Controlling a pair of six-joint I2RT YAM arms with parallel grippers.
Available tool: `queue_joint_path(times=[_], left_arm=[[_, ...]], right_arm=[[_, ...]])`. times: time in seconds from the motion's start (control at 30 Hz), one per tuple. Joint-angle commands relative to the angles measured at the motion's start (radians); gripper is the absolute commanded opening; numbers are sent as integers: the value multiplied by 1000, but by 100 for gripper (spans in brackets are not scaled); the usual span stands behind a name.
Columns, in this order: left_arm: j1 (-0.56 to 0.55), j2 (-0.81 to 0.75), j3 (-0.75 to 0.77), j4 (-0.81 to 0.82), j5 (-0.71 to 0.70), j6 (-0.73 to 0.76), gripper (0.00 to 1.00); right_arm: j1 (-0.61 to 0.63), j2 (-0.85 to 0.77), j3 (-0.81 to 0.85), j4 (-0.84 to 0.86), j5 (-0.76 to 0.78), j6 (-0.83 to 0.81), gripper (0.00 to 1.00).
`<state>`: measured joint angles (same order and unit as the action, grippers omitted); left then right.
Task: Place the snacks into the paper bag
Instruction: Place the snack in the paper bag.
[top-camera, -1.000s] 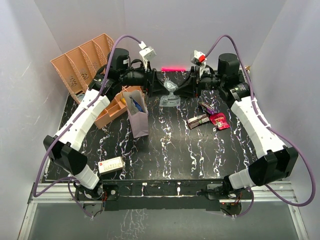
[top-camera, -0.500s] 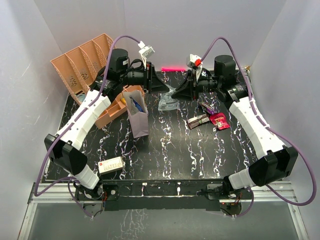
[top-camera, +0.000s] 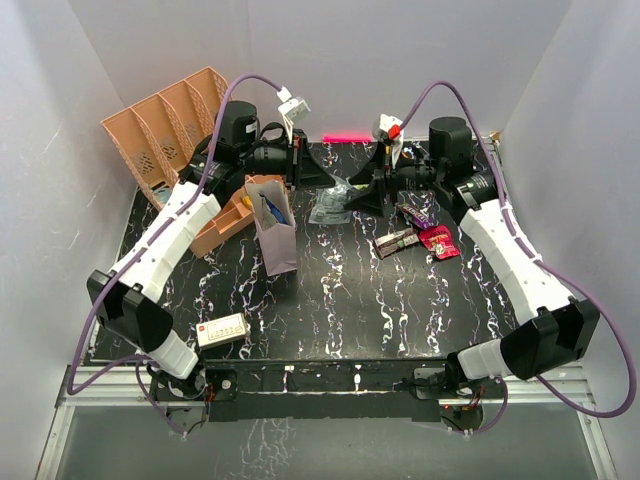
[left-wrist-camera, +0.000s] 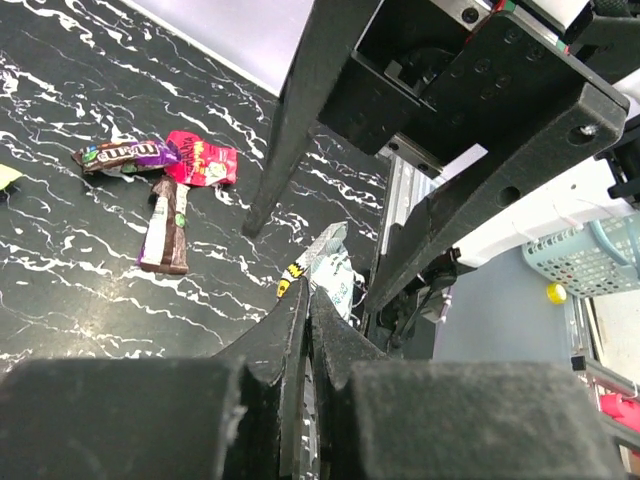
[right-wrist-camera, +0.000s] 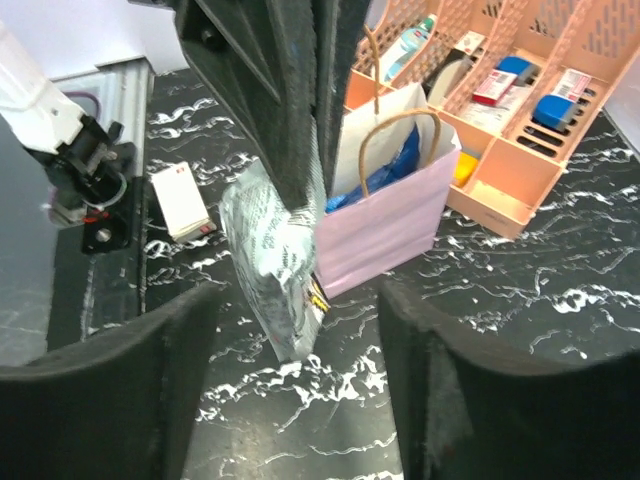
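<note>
paper bag (top-camera: 277, 245) standing left of centre, holding blue packet (top-camera: 272, 208) | red wrapper (top-camera: 439, 242), brown wrapper (top-camera: 395, 242) lying toward right edge | far edge: left gripper (left-wrist-camera: 303, 296) pinching silver packet (left-wrist-camera: 328, 262), right gripper (right-wrist-camera: 298, 300) gaping beside it | far-left corner: organiser (top-camera: 165, 130) holding boxes

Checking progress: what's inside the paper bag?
A blue packet shows through the open top of the bag. Anything lower down is hidden by its walls.

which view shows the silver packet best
Right wrist: the silver packet hangs in near-full view, pinched by the left gripper's fingers. Left wrist shows only its tip; top external shows just a small grey patch.
</note>
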<state>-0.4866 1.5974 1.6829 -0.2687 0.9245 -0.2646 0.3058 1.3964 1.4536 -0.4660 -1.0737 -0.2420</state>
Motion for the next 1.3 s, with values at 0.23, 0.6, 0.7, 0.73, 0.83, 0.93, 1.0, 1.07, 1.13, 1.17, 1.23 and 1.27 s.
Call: queue_joint_path(times=[0.23,0.6,0.7,0.73,0.83,0.93,1.0,1.07,1.13,1.17,1.23,1.27], left_arm=[[32,-150,125,-338,-153,400,0],[145,-280,87,-371,-522,323,0],[150,-280,66,-353,-606,286,0],[150,-276,58,-345,-617,278,0],[151,-261,28,-319,-591,255,0],[151,-245,8,-297,-596,216,0],[150,-238,-4,-278,-611,187,0],[151,-234,-17,-261,-624,152,0],[151,-234,-37,-243,-633,115,0],[151,-222,-41,-235,-638,90,0],[151,-196,-51,-224,-645,51,0],[150,-191,-55,-221,-666,22,0]], right_arm=[[-6,-128,-99,-24,257,-97,81],[-27,-142,-130,-9,390,-83,83],[-29,-139,-124,-12,413,-89,84],[-29,-138,-124,-13,417,-89,84],[-28,-134,-124,-20,430,-93,84],[-28,-129,-121,-34,440,-98,84],[-29,-127,-123,-39,446,-100,84],[-29,-129,-127,-39,451,-101,84],[-28,-133,-128,-41,453,-103,84],[-29,-134,-129,-43,456,-104,84],[-28,-137,-130,-45,461,-106,84],[-28,-138,-130,-45,465,-107,84]])
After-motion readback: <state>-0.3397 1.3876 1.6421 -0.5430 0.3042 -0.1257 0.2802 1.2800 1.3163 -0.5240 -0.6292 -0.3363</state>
